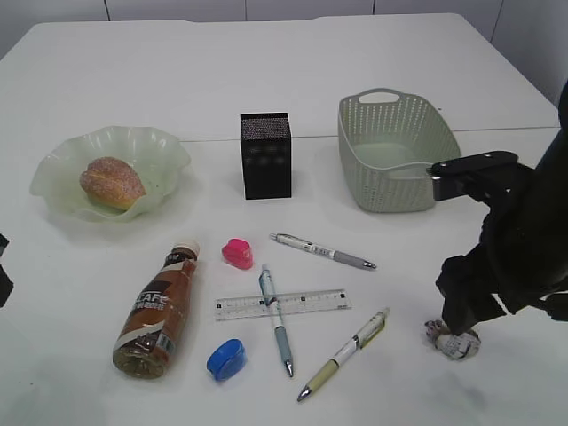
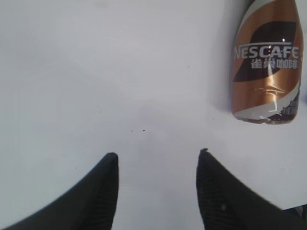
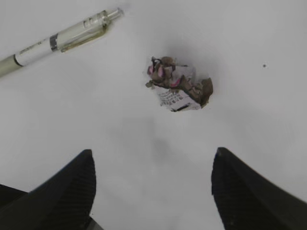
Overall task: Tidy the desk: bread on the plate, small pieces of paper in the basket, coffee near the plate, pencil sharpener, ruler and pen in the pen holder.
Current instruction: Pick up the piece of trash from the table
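On your far left the bread already sits on the plate, so leave it. The left end effector hangs released over bare counter, the coffee bottle lying on its side just ahead and to its right. Moving right, the sharpeners, ruler and pens lie scattered in front of the pen holder, none put away yet. Your step in hand looks to be at the right: the crumpled paper scrap lies just ahead of the right end effector, whose fingers stand wide apart and empty. Advance until the scrap sits centred between the fingertips, keep clear of the nearby pen, descend to the counter, then close gently. The basket waits behind, well apart.
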